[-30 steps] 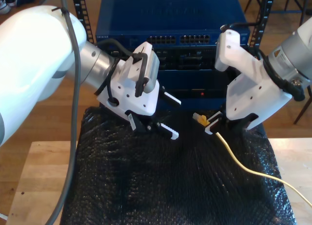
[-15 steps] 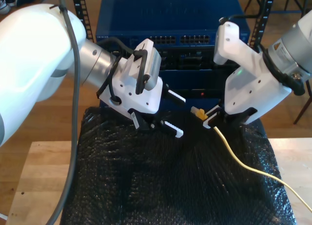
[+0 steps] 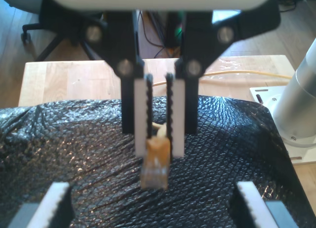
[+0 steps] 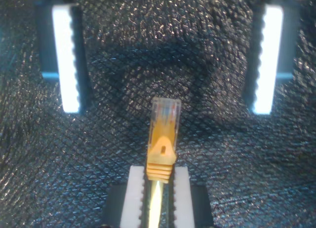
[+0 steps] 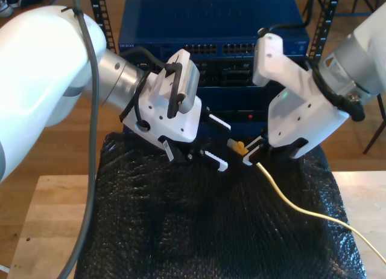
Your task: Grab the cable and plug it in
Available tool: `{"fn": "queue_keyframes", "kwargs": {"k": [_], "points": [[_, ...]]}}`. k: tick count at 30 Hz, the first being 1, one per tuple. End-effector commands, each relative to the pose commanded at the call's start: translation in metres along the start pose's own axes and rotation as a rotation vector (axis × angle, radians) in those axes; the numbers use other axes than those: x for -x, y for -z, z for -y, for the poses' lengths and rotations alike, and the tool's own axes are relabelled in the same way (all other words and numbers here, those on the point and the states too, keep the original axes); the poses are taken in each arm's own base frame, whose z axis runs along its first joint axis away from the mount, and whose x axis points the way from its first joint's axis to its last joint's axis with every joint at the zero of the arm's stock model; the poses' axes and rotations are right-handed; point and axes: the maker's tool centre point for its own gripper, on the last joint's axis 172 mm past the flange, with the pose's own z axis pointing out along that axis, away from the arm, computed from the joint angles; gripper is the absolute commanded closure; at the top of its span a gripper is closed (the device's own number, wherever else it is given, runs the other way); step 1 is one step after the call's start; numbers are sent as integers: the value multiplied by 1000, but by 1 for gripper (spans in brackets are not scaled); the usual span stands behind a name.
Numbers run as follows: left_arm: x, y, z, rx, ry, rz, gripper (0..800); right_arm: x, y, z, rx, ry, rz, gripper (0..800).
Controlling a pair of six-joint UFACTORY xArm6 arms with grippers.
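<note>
The yellow cable (image 5: 289, 200) trails across the black mat from the exterior view's right. Its clear plug (image 5: 237, 147) sticks out of my second gripper (image 5: 252, 157), which is shut on the cable just behind the plug's yellow boot. The second wrist view shows the plug (image 4: 164, 124) pointing away from my second gripper (image 4: 157, 171). My first gripper (image 5: 224, 146) faces it from the exterior view's left, open wide, and the plug's tip is at the mouth of its gap. In the first wrist view my first gripper (image 3: 152, 188) is open around the approaching plug (image 3: 156, 166).
A blue network switch (image 5: 211, 25) with rows of ports stands behind the grippers. Black bubble wrap (image 5: 199, 230) covers the wooden table (image 5: 42, 218). A white arm base (image 3: 301, 104) stands on the table. Metal rack posts rise behind.
My second gripper has carried the plug toward the exterior view's left and slightly up, closing the distance to my first gripper. My first gripper shifted a little toward it and stays open.
</note>
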Motion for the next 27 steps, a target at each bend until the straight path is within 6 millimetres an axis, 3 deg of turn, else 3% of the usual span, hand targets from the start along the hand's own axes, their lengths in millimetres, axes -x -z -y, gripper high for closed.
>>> {"fn": "queue_keyframes", "kwargs": {"k": [15, 27], "points": [[-3, -1, -7, 23, -5, -6, 138, -2, 2, -2, 6, 1, -2, 798], [-1, -2, -9, 26, -2, -7, 301, -1, 0, -1, 2, -2, -1, 798]]}}
